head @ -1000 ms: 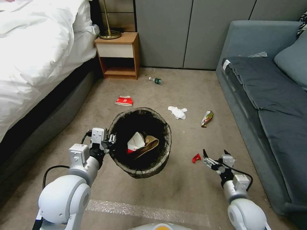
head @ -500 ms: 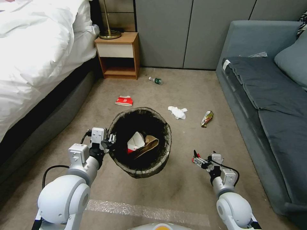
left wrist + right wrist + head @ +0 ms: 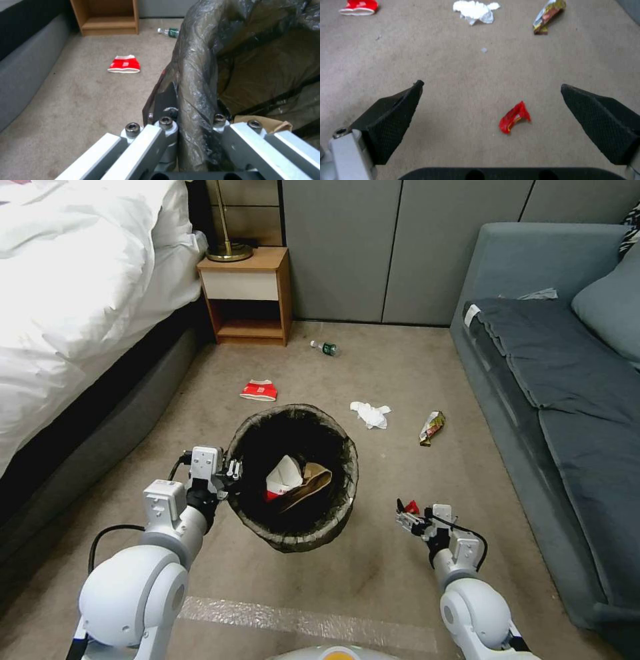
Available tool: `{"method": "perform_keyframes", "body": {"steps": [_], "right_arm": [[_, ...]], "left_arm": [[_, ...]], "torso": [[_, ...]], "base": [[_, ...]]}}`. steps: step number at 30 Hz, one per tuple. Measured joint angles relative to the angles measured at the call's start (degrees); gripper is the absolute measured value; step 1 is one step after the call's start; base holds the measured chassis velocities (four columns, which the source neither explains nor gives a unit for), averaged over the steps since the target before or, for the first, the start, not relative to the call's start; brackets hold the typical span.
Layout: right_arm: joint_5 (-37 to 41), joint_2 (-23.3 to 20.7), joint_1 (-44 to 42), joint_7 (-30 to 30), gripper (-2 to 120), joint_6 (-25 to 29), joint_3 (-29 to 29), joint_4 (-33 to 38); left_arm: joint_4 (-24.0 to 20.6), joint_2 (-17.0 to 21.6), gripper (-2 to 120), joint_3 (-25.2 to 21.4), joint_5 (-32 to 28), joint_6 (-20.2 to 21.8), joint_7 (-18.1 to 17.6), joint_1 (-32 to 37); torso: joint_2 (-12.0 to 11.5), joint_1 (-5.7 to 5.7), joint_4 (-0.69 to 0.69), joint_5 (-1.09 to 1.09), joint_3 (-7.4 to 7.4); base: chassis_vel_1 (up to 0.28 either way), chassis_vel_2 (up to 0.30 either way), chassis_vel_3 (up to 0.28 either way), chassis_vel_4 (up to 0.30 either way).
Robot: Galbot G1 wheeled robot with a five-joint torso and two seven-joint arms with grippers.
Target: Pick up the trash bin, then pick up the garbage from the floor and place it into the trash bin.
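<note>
The left gripper point(image 3: 230, 473) was clamped on the near-left rim of the small round trash bin with the dark bag liner point(image 3: 293, 527), one finger inside and one outside, pinching the plastic liner point(image 3: 196, 82) between them — the bin looked held up off the beige carpet floor point(image 3: 373, 573). Inside the bin sat a red-and-white carton point(image 3: 283, 478) and a crumpled brown paper bag point(image 3: 310, 483). Over on the right, the right gripper point(image 3: 405, 513) was low over the carpet with its black fingers point(image 3: 391, 117) spread wide apart, and the small flat red packet point(image 3: 514, 120) lay on the floor between them, closer to one finger than the other, touching neither as far as I could see. In the head view that packet point(image 3: 413, 507) peeked out right at the gripper's tips. The rest of the litter was scattered farther out on the floor: a flattened red-and-white paper cup point(image 3: 259, 391) beyond the bin toward the bed, a white crumpled tissue point(image 3: 370, 415), a green-and-red snack wrapper point(image 3: 432, 427) near the grey sofa point(image 3: 567, 380), and a small plastic bottle with a green label point(image 3: 325, 348) lying by the wooden nightstand point(image 3: 247, 297) — all well apart from both grippers.
</note>
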Motion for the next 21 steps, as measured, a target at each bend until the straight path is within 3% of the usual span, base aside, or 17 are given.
{"method": "perform_keyframes", "body": {"steps": [14,21], "right_arm": [[3.47,0.86,2.87,5.23,100,-2.62,-4.5,-4.44],[4.3,2.18,8.15,7.43,100,-4.43,-5.21,-11.16]], "left_arm": [[-0.07,0.05,2,-0.12,-0.09,-0.01,0.24,0.02],[-0.07,0.27,2,-0.06,-0.16,-0.02,0.4,0.13]], "torso": [[0.0,0.0,0.0,0.0,0.0],[0.0,0.0,0.01,0.0,0.0]], "base": [[0.0,0.0,0.0,0.0],[0.0,0.0,0.0,0.0]]}}
